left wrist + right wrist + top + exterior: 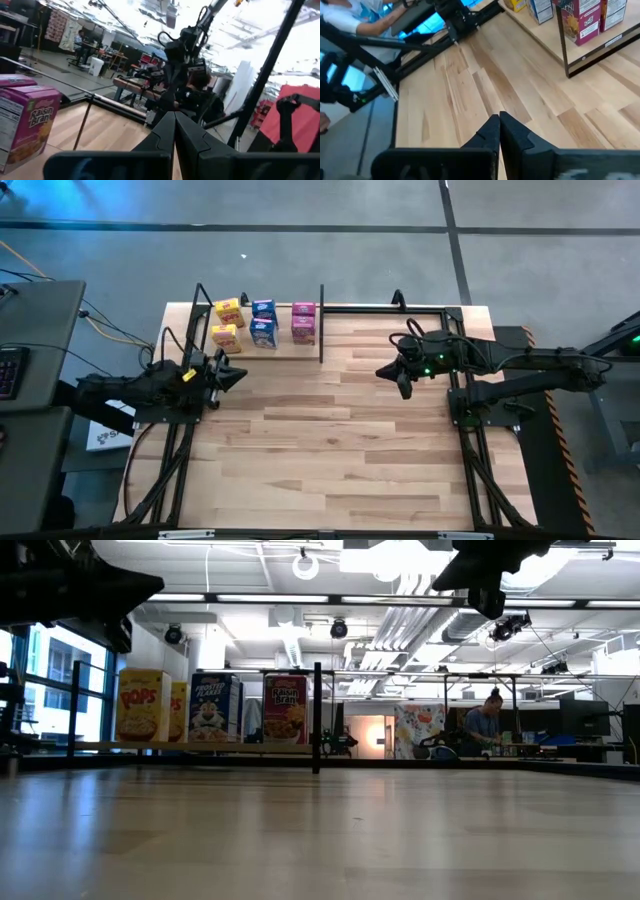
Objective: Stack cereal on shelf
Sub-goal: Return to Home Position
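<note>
Cereal (pixel 264 332): all six boxes stand on the shelf (pixel 283 346) in three pairs, yellow, blue and pink, one box behind the other; in the low view they look upright to me
Shelf position: far left corner of the counter (pixel 330 440), with a black post (pixel 321 325) at the end by the pink pair
Left hand (pixel 236 376): closed on nothing, over the counter just in front of the shelf, nearest the front yellow box (pixel 225 337)
Right hand (pixel 384 371): closed and empty, over the counter beyond the post, well apart from the boxes
Step, as I judge it: stacking looks done, and only drawing the arms back is left
Main risk: the left arm is close, so if I swing it toward the shelf rather than straight back, it could clip that yellow box or the frame
Knock-on: these boxes look light, so one bump could tip a neighbour too
Right arm: little risk, unless it sweeps across toward the post
</note>
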